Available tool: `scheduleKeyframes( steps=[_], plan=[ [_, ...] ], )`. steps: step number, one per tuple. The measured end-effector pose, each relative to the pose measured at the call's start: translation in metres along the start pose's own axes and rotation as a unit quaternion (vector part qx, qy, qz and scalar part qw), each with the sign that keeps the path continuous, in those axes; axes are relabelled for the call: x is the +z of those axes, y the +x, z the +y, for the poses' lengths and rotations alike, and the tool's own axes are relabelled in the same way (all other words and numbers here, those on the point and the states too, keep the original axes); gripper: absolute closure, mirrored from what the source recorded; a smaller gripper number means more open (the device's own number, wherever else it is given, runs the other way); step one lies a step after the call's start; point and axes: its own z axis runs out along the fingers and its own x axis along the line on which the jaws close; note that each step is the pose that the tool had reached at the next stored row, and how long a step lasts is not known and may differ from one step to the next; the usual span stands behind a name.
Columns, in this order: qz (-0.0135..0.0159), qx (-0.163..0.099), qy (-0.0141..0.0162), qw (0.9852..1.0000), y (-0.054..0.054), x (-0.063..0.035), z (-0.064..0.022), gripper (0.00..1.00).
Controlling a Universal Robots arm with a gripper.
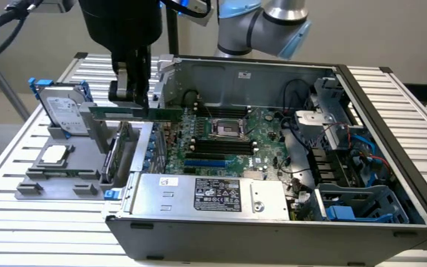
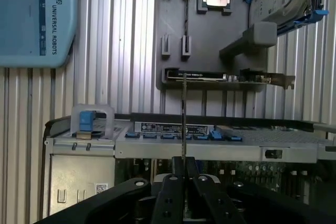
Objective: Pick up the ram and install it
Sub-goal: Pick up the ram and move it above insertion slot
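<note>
Slatted table, open case. Gripper clamped on ram, which is lifted over the case's wall on the exterior view's left. Pickup done; slots look empty, install not yet done.

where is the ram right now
In the exterior view, the ram is clamped in the gripper at the left, over the left edge of the open computer case, close to the hard drive.

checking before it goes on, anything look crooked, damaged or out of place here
Nothing stands out. The gripper is shut on the ram, held level by the open case's edge. The hard drive and processor sit in their gray holder.
</note>
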Motion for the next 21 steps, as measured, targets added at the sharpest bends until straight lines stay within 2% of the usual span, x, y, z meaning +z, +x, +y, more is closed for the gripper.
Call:
scheduleKeyframes(
  steps=[8, 21],
  plan=[
    [-0.0024, 0.0, 0.0, 1.0, 0.001, -0.0014, -0.0365, 0.87],
    [-0.0025, 0.0, 0.0, 1.0, -0.001, 0.0017, -0.0957, 0.87]
  ],
)
